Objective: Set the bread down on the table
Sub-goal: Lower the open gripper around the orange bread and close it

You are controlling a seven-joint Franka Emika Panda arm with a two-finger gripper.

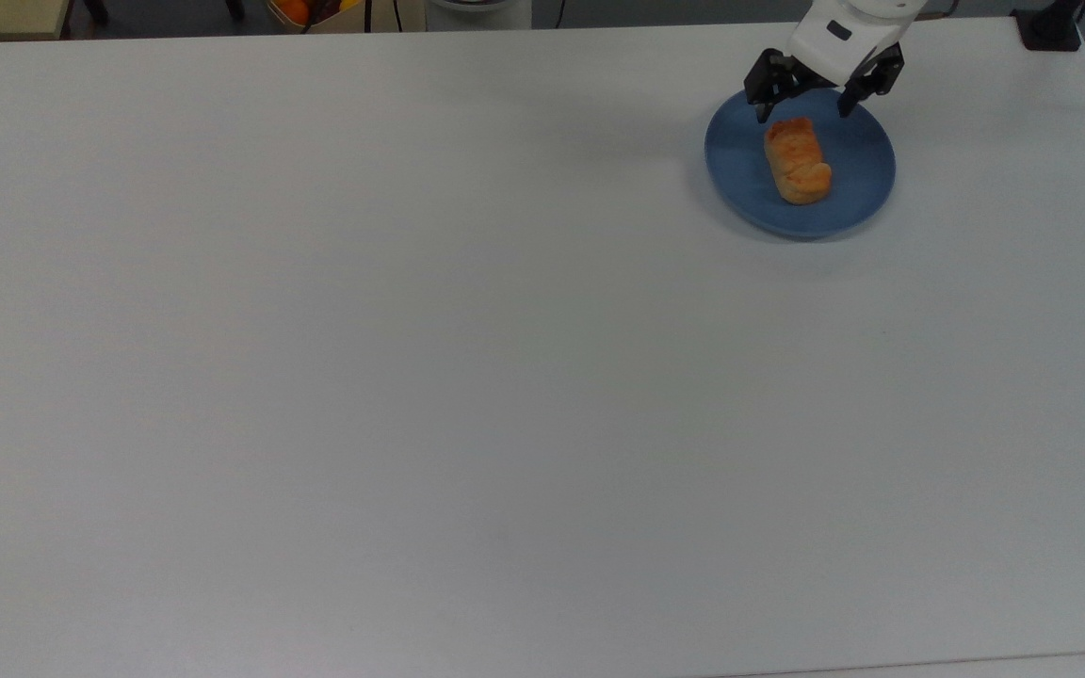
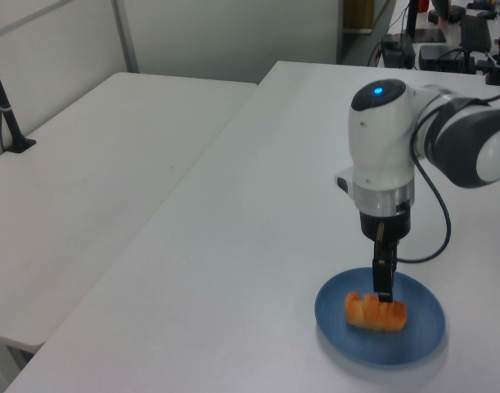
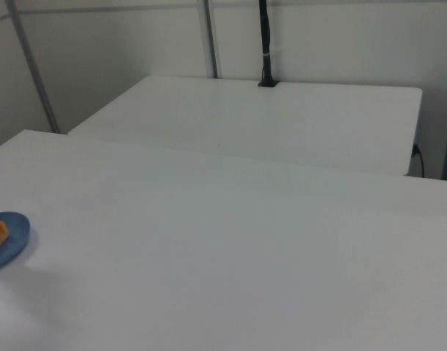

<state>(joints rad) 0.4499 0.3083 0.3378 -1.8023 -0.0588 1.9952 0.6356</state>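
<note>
White table stretches wide before us, a second one behind. Our gripper, fingers spread, hangs over bread on the blue plate.

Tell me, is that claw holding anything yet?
Nothing. The open two-finger gripper hangs over the golden-orange bread on the round blue plate.

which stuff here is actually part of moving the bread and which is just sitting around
Part of the job:
bread, lying on the plate
plate, which the bread must leave
table, where the bread goes
gripper, open over the bread's far end in the top view

Just there:
second table
black post on it
</note>
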